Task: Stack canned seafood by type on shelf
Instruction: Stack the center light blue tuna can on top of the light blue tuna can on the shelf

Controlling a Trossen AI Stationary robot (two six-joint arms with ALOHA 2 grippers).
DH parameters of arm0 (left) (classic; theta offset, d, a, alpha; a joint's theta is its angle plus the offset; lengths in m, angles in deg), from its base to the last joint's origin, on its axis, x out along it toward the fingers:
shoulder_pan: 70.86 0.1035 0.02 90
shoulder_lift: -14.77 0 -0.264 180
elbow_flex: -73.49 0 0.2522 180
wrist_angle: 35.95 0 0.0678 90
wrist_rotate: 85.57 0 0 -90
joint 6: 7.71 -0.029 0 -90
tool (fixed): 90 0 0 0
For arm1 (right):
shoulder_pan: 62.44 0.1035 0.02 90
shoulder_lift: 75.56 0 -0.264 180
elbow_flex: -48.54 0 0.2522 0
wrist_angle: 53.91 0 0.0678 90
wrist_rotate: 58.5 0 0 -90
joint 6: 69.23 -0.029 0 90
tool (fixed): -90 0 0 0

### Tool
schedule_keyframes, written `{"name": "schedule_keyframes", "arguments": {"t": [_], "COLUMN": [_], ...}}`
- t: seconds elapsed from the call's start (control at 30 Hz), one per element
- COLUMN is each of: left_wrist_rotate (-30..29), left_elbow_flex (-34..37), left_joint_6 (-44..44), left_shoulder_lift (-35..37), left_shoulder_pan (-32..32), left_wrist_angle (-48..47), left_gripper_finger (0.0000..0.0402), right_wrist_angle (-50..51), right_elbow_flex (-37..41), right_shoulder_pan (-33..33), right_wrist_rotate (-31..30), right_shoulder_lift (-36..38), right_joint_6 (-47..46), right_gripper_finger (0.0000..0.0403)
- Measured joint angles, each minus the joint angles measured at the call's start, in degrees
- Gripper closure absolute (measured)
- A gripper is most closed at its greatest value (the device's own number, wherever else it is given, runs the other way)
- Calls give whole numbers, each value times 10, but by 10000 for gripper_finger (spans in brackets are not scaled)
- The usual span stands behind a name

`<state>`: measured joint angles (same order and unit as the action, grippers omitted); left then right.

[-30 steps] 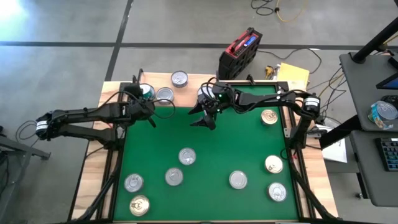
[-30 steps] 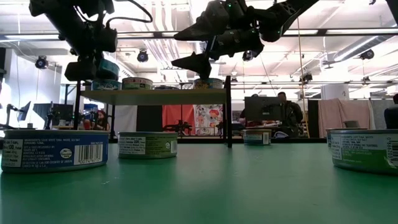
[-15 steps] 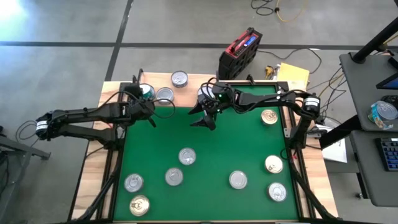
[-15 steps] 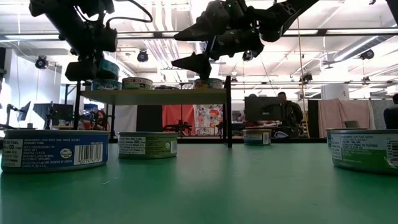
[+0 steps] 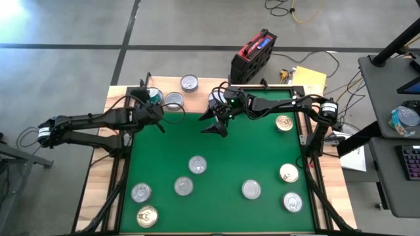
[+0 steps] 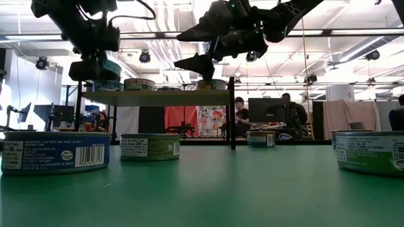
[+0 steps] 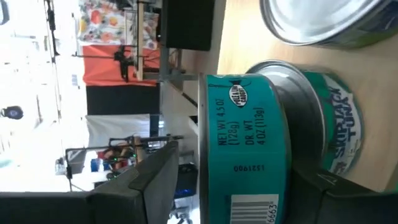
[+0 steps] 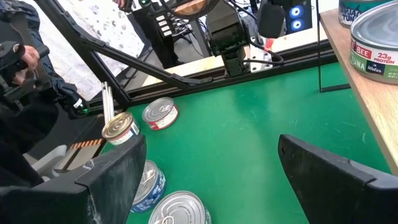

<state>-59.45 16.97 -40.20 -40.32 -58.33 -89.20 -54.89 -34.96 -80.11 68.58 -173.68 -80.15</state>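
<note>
The shelf (image 6: 158, 98), a light-wood board on black legs, stands at the mat's far edge. At its left end a teal tin (image 7: 242, 143) rests tilted and off-centre on top of a second tin (image 7: 339, 134). My left gripper (image 5: 156, 108) is open, one finger on each side of that teal tin; a gap shows between one finger (image 7: 146, 186) and the lid. Three more tins (image 5: 174, 99) (image 5: 189, 82) sit on the shelf. My right gripper (image 5: 214, 124) hangs open above the mat's far middle, nothing between its fingers. Several tins (image 5: 197, 164) lie on the green mat (image 5: 223, 151).
Gold-topped tins (image 5: 284, 122) (image 5: 289, 172) (image 5: 147, 216) lie among the silver ones (image 5: 251, 189). A black frame rail (image 5: 303, 124) borders the mat's right side. A red and black case (image 5: 252, 56) lies on the floor beyond the far edge. People sit in the room behind (image 6: 240, 110).
</note>
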Motion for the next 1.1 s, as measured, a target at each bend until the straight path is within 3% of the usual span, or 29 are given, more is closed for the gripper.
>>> {"name": "schedule_keyframes", "arguments": {"t": [0.83,1.1], "left_wrist_rotate": [104,105], "left_elbow_flex": [-8,-9], "left_joint_6": [34,41], "left_shoulder_lift": [0,0], "left_shoulder_pan": [41,41], "left_wrist_angle": [-4,-8], "left_gripper_finger": [195,167], "right_wrist_angle": [13,13], "right_elbow_flex": [0,0], "right_shoulder_pan": [0,0], "right_wrist_rotate": [0,5], "right_shoulder_lift": [0,0], "right_joint_6": [4,5], "right_gripper_finger": [49,49]}}
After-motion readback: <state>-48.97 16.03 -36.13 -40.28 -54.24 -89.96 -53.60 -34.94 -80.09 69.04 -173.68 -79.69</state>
